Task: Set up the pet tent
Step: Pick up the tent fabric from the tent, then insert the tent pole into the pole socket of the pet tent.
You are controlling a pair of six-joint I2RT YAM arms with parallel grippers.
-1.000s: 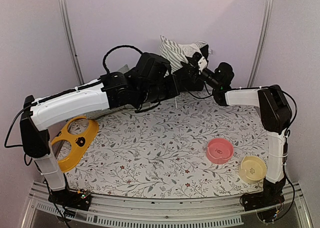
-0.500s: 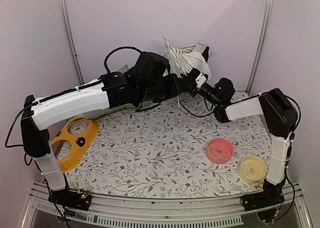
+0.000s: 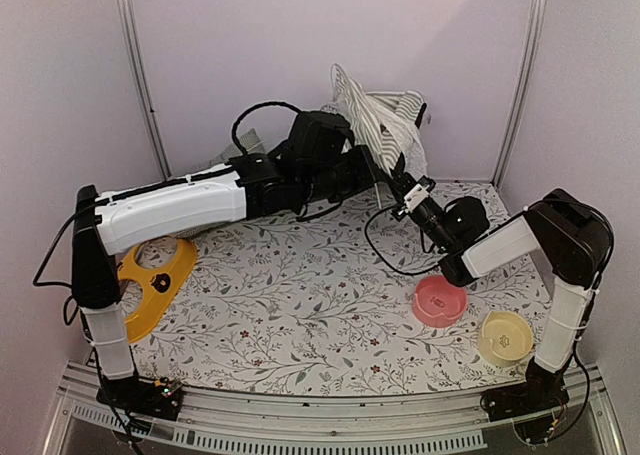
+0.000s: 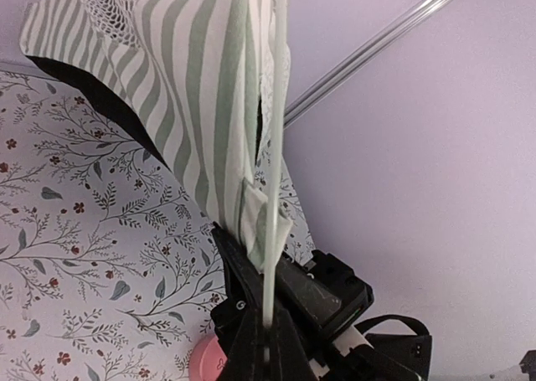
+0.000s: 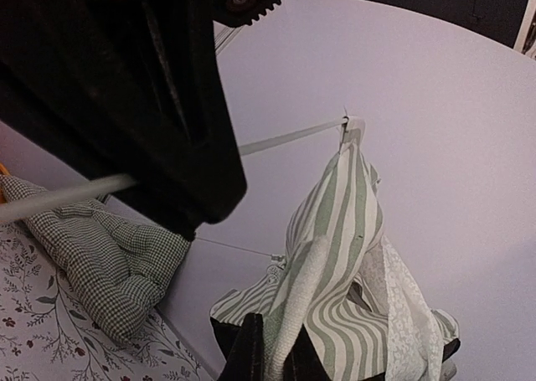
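The pet tent [image 3: 378, 123] is a green-and-white striped bundle with white mesh, held up at the back of the table. My left gripper [image 3: 375, 178] is shut on a thin pale pole [image 4: 273, 146] that runs up along the fabric; in the left wrist view the fingers close on it at the bottom [image 4: 268, 335]. My right gripper [image 3: 403, 187] is just below the tent, shut on a fold of its striped and mesh fabric [image 5: 280, 352]. The tent [image 5: 343, 247] hangs from a pole tip [image 5: 346, 123] in the right wrist view. The two grippers are close together.
A green checked cushion [image 5: 96, 247] lies at the back left by the wall. A pink bowl [image 3: 440, 300] and a yellow bowl [image 3: 505, 337] sit front right. A yellow double-bowl stand [image 3: 150, 280] lies at the left edge. Both arms cross the back half of the floral mat [image 3: 300, 305].
My right gripper has dropped and come forward, pulling the fabric down. My left arm has reached further right. The tent now stands taller and more stretched.
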